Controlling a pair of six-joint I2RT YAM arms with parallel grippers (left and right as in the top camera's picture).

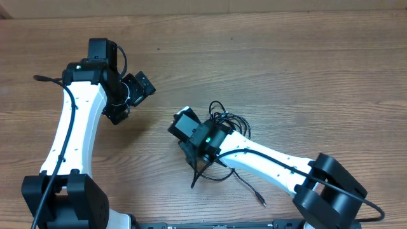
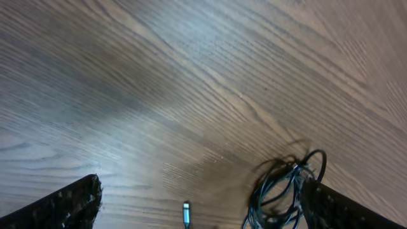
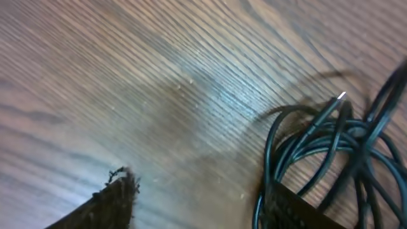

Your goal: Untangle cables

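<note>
Thin black looped cables (image 1: 222,117) are being left bundled just at 3 o'clock of centre on the light-brown wooden table (image 1: 286,51), one plug-tipped tail (image 1: 261,201) trailing toward 5 o'clock. The right gripper (image 3: 198,183) is being held partly open over bare wood, with the bundle just beside one finger. The left gripper (image 2: 203,184) is being held wide open and empty at the bundle's 10 o'clock.

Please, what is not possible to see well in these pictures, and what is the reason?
- Overhead: part of the cables lies under the right arm, so their crossings there are hidden.
- Right wrist: the cables are blurred and cut off by the right and bottom edges, so the cords cannot be counted.
- Left wrist: the plug is tiny and sits at the bottom edge, so its type is unclear.
</note>
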